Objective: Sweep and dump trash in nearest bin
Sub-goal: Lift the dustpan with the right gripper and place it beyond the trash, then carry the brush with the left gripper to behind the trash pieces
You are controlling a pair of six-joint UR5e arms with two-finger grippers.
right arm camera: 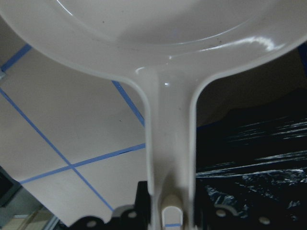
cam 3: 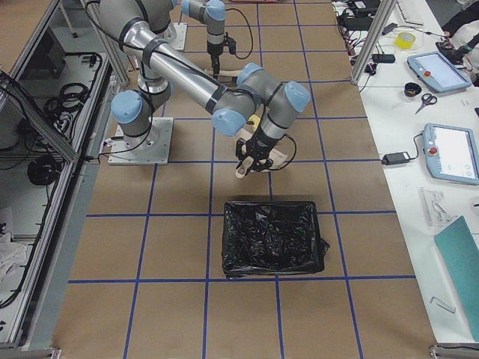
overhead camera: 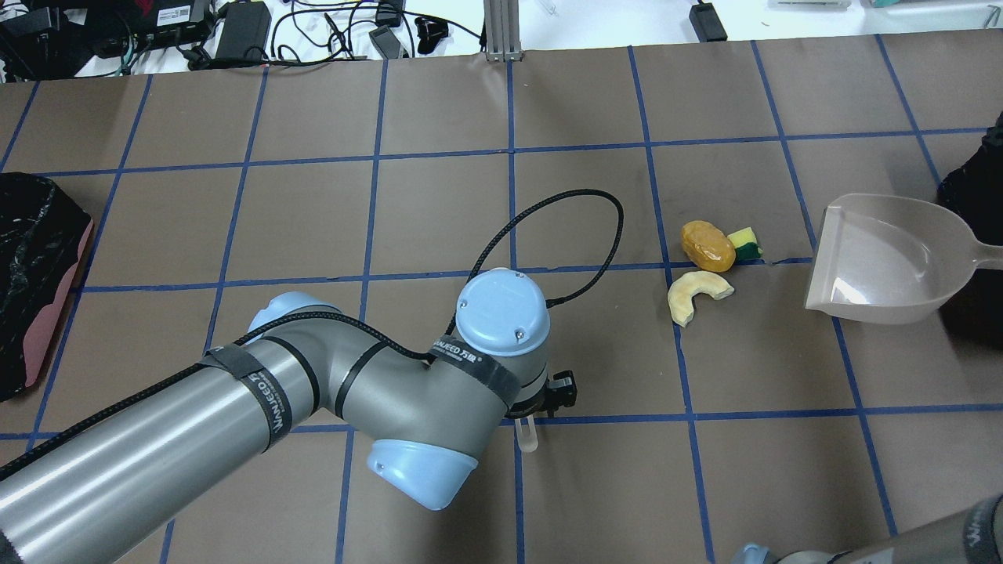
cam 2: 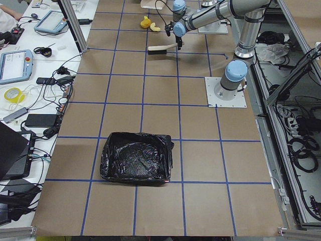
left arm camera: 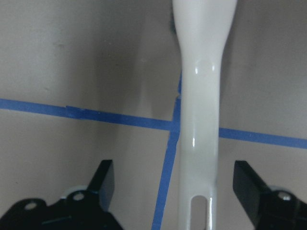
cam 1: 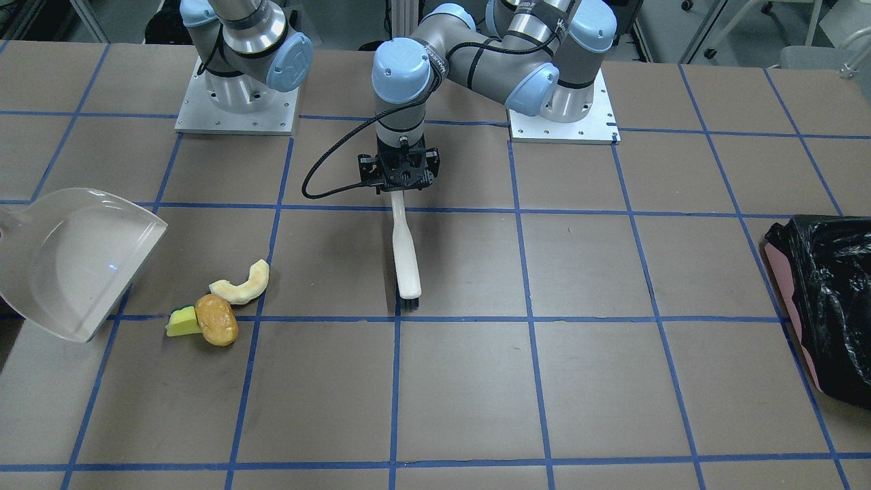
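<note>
The trash lies together on the table: a pale yellow curved slice (cam 1: 241, 284), an orange-brown potato-like lump (cam 1: 216, 320) and a small yellow-and-green wedge (cam 1: 180, 323); they also show in the overhead view (overhead camera: 707, 245). A white brush (cam 1: 406, 255) rests on its bristles mid-table. My left gripper (cam 1: 401, 184) is open, its fingers on both sides of the brush handle (left arm camera: 201, 96) without touching it. My right gripper (right arm camera: 170, 211) is shut on the handle of a white dustpan (cam 1: 68, 258), held tilted beside the trash with its mouth toward it.
A bin lined with a black bag (overhead camera: 31, 266) stands at the table's end on my left. Another black-bagged bin (cam 3: 273, 239) stands at the end on my right, just behind the dustpan. Blue tape lines grid the brown table.
</note>
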